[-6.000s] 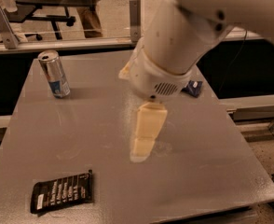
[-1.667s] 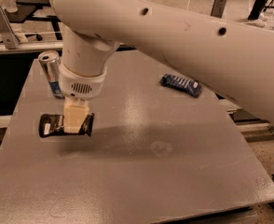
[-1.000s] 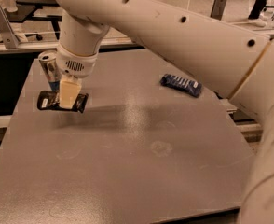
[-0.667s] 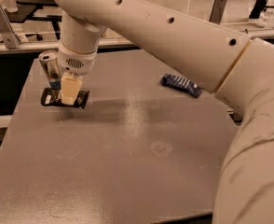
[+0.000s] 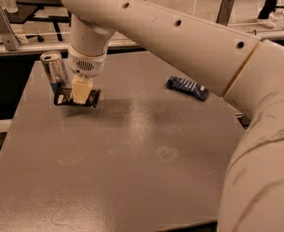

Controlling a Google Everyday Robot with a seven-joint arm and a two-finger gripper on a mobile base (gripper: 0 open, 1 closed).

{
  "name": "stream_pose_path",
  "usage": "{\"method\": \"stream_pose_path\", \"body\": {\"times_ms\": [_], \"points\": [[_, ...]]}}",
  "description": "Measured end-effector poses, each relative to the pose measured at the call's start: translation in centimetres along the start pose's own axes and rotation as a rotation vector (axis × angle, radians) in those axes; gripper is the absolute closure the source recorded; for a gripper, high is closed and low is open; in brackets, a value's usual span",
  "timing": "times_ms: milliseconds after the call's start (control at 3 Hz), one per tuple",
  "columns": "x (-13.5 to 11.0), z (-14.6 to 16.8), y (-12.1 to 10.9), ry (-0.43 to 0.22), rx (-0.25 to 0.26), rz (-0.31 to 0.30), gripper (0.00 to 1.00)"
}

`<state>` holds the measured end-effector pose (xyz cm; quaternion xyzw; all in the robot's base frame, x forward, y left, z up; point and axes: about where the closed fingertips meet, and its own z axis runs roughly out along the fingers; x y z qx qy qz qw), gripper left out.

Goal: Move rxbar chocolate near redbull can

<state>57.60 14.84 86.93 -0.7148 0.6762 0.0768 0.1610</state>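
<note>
The redbull can (image 5: pixel 54 70) stands upright at the far left of the grey table (image 5: pixel 132 168). The rxbar chocolate (image 5: pixel 92 98), a flat black wrapper, is right in front of the can, at its base. My gripper (image 5: pixel 80 92) is opening at the rxbar chocolate and covers its middle, so only the bar's two ends show. Whether the bar touches the table or the can cannot be told.
A smaller dark-blue crinkled wrapper (image 5: pixel 187 88) lies at the right of the table. My large white arm (image 5: pixel 180 37) reaches across the top and right of the view. Metal railings and a floor lie beyond the table's far edge.
My gripper has carried the rxbar chocolate from the table's near left, up and away to the far left, ending right beside the redbull can.
</note>
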Motion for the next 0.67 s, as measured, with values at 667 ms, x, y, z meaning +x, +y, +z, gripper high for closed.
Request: {"method": "stream_pose_path", "body": {"times_ms": [667], "points": [[-0.10,0.18,0.07,0.000,-0.003,-0.001,0.00]]}}
